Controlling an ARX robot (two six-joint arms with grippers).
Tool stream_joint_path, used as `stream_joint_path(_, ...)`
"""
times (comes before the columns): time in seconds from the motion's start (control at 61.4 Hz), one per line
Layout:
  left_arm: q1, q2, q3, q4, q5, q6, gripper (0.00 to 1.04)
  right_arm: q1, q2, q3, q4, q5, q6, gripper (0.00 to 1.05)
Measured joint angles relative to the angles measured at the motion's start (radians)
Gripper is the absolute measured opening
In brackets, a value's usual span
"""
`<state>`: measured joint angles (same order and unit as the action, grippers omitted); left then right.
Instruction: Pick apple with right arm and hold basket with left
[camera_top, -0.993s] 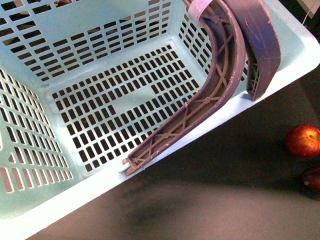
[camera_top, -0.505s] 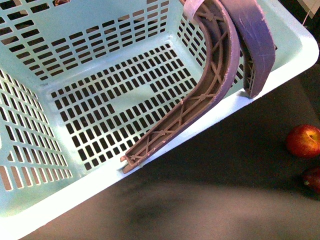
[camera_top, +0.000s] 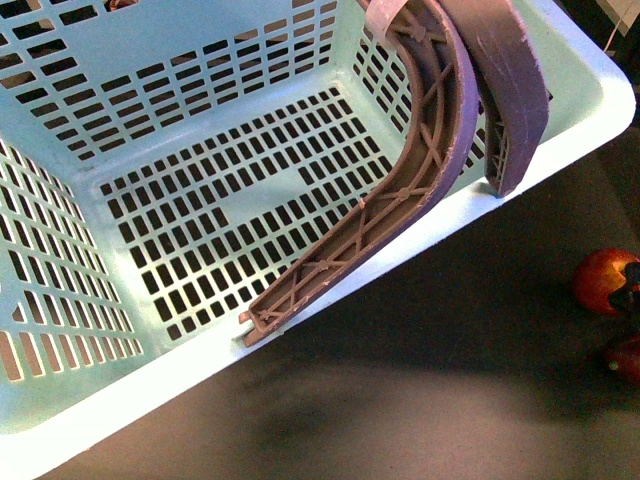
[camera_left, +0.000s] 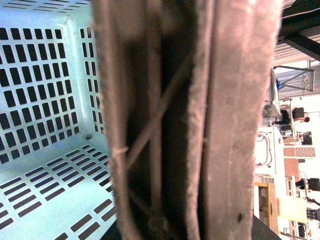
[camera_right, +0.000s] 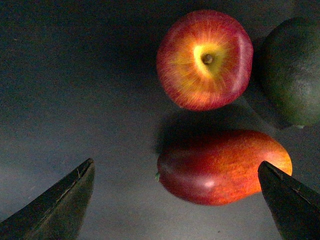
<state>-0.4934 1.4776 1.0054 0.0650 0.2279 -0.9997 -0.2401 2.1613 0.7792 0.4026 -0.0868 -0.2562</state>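
Apple (camera_right: 205, 60) is not yet gripped; right claw (camera_right: 176, 162) is spread wide, empty. Left claw is unseen, so its hold on the basket (camera_top: 60, 60) cannot be told.

Desk (camera_top: 470, 390): dark, matte, with a soft shadow patch near the front edge. Beyond it a brightly lit room with white furniture (camera_left: 269, 150) and a metal frame (camera_left: 295, 80); details blurred.

- The basket (camera_top: 120, 405) fills the left and far part of the worktop (camera_top: 450, 400).
- Its two handles (camera_top: 425, 170) lie along its right side.
- The apple (camera_top: 598, 282) sits at the right edge, apart from the basket.
- A longer fruit (camera_top: 625, 358) lies just before it.
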Motion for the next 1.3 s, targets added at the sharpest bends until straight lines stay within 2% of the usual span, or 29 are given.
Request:
stream_joint_path(0.358,0.000,0.000,0.000,0.000,0.000,0.000,0.16,0.036,0.126,0.222,-0.077,0.047,0.001,0.96)
stream_joint_path(0.716,0.000,0.000,0.000,0.000,0.000,0.000,0.16,0.041,0.216,0.354,-0.139,0.077,0.001,0.96)
stream_joint_path(0.733,0.000,0.000,0.000,0.000,0.000,0.000,0.16,0.031,0.308,0.453,-0.186,0.095,-0.003,0.96)
stream_joint_path(1.009,0.000,0.000,0.000,0.000,0.000,0.000,0.16,0.028,0.344,0.460,-0.195,0.094,-0.007,0.96)
stream_joint_path(1.14,0.000,0.000,0.000,0.000,0.000,0.000,0.16,0.028,0.346,0.460,-0.195,0.092,-0.007,0.83)
stream_joint_path(1.302,0.000,0.000,0.000,0.000,0.000,0.000,0.16,0.025,0.341,0.454,-0.188,0.083,-0.006,0.80)
